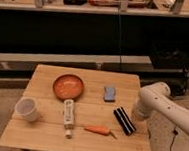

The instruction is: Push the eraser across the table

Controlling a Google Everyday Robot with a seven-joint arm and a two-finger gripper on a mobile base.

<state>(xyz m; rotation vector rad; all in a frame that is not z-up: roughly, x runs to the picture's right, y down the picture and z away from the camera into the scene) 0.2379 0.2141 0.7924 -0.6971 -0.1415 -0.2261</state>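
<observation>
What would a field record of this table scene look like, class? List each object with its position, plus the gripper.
table: light wooden planks
eraser: black, pale stripe, diagonal, right side
gripper: at right edge, beside eraser
blue-grey pad: beyond eraser
orange bowl: back centre
white bottle: centre
carrot: front centre
white cup: left

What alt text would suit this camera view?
A white robot arm extends in from the right, its gripper beside the black eraser near the wooden table's right edge. Also on it: orange bowl, blue-grey pad, white bottle, carrot, cup.

Single raised camera looks down at table (42, 135), end effector (136, 114) at its right edge
</observation>
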